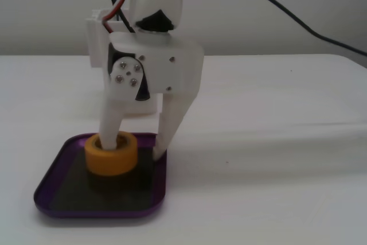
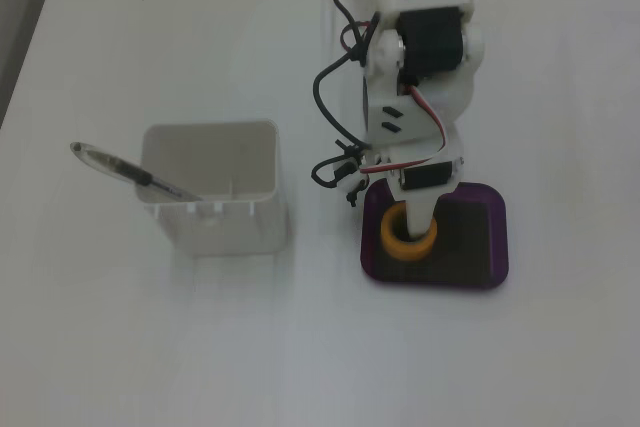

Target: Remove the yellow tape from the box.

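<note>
One yellow tape sits in one purple box at the lower left of a fixed view, with one white container holding a single pen at the left of the other fixed view. The roll stands flat on the tray's dark bottom toward its left side, hollow core facing straight up. The one gripper is spread apart, one finger down in the core and the other outside the roll, all on a plain white table before a pale wall.
</note>
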Robot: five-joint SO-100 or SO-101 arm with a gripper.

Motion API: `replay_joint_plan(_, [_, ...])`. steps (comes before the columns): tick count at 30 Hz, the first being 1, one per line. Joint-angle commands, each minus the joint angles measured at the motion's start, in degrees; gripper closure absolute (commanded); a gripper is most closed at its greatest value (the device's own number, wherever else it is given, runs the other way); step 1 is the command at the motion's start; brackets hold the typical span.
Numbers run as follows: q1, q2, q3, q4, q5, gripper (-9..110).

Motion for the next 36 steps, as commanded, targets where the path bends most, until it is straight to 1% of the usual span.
replay_joint_plan(1, [-0.2, 0.4, -2.5, -0.1, -0.5, 88])
replay_joint_plan(6, [-0.2, 0.3, -2.5, -1.1, -0.4, 102])
replay_joint_plan(13, [-0.4, 1.9, -3.8, 0.0, -0.3, 102])
replay_joint_plan(21, [-1.1, 12.9, -16.3, 15.8, -0.4, 102])
replay_joint_plan(24, [-1.1, 18.0, -17.7, 19.3, 0.1, 102])
replay_joint_plan(28, [-0.4, 22.1, -12.8, 21.7, 0.4, 102])
replay_joint_plan(32, [0.4, 25.8, -1.5, 21.1, 0.4, 102])
replay_joint_plan(36, [1.2, 31.7, 11.3, 15.3, 1.4, 102])
